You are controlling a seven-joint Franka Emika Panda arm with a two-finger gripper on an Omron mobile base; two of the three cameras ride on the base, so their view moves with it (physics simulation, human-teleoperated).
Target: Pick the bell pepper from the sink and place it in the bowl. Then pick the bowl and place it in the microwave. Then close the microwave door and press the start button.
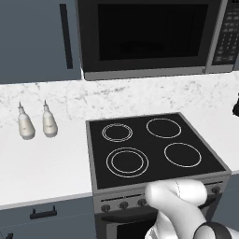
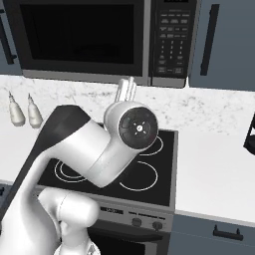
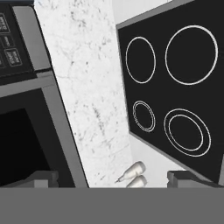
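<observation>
The black microwave (image 1: 144, 37) hangs above the stove, also seen in the right base view (image 2: 79, 40) and at the left of the hand view (image 3: 22, 144). Its door (image 1: 151, 32) with the dark window looks flush with the front. The button panel (image 2: 171, 42) is at its right side. My gripper (image 3: 114, 179) is open with nothing between its fingertips (image 3: 41, 177), rolled sideways and facing the backsplash between microwave and stove. The white arm (image 2: 94, 149) rises over the stove. The bell pepper, the sink and the bowl are out of view.
A black four-ring stove top (image 1: 154, 144) sits below the microwave. Two white bottles (image 1: 26, 123) stand on the white counter to its left, by the marble backsplash (image 1: 130, 95). A dark object (image 2: 249, 134) shows at the right counter's edge.
</observation>
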